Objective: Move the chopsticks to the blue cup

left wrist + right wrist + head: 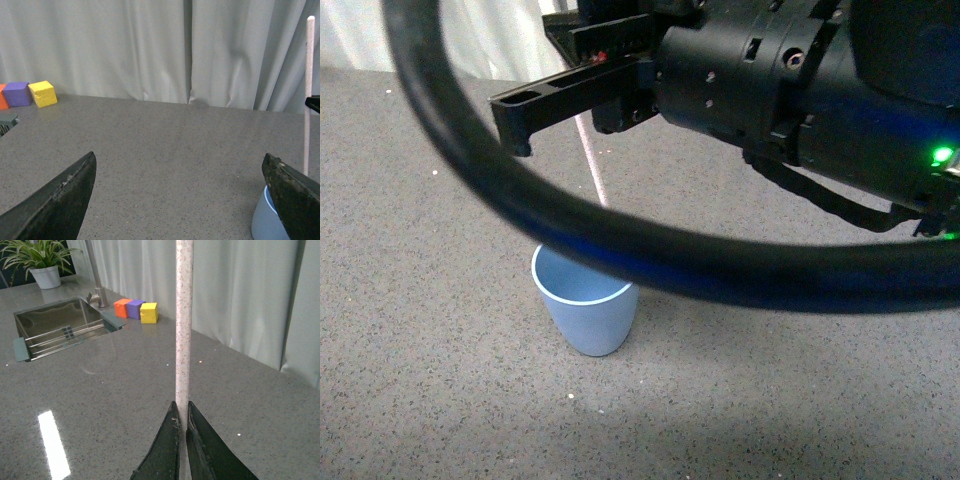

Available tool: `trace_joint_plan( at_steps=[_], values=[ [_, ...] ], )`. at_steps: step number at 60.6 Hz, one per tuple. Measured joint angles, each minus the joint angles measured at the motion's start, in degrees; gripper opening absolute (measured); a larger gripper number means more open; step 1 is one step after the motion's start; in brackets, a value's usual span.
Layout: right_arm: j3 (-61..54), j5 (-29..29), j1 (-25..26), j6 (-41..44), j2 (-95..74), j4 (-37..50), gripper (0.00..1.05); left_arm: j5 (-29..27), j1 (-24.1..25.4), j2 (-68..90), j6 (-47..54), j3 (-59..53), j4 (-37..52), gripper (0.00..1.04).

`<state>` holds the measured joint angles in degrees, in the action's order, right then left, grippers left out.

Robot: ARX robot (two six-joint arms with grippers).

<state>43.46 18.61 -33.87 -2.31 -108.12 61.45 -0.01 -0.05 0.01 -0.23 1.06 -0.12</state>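
Note:
The blue cup (587,308) stands upright on the grey counter. It also shows in the left wrist view (263,221), half hidden by a finger. My right gripper (182,409) is shut on the chopsticks (183,330), one pale speckled stick held nearly upright. In the front view the right gripper (570,95) holds the stick (593,165) above the cup. A black cable hides the stick's lower end. In the left wrist view the stick (308,95) stands over the cup. My left gripper (178,156) is open and empty, high over the counter beside the cup.
A thick black cable (470,150) arcs across the front view. Yellow (149,312), purple (134,308) and orange (121,307) blocks sit by a sink (60,327) with a tap (97,290). A potted plant (42,262) stands behind it. White curtains (150,45) back the counter.

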Motion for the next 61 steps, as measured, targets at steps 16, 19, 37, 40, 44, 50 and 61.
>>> trace_joint_plan(
  at_steps=[16,19,37,40,44,50,61],
  values=[
    [1.7,0.0,-0.8,-1.4,-4.3,0.3,0.01,0.0,0.0,0.0,0.0,0.0,0.0,0.98],
    [1.4,0.1,-0.8,-1.5,-5.6,0.9,0.01,0.0,0.0,0.0,0.0,0.0,0.0,0.98],
    [-1.7,-0.3,-1.1,-1.4,-9.2,3.8,0.01,0.0,0.0,0.0,0.0,0.0,0.0,0.98],
    [-1.9,-0.3,-1.1,-1.4,-9.2,4.0,0.01,0.0,0.0,0.0,0.0,0.0,0.0,0.98],
    [-2.4,-0.1,-1.1,-1.4,-9.2,4.0,0.06,0.0,0.0,0.0,0.0,0.0,0.0,0.98],
    [-3.3,0.0,-1.1,-1.6,-9.1,4.1,0.22,0.0,0.0,0.0,0.0,0.0,0.0,0.98],
    [-4.9,-0.1,-1.0,-1.9,-7.1,5.1,0.52,0.0,0.0,0.0,0.0,0.0,0.0,0.98]
  ],
)
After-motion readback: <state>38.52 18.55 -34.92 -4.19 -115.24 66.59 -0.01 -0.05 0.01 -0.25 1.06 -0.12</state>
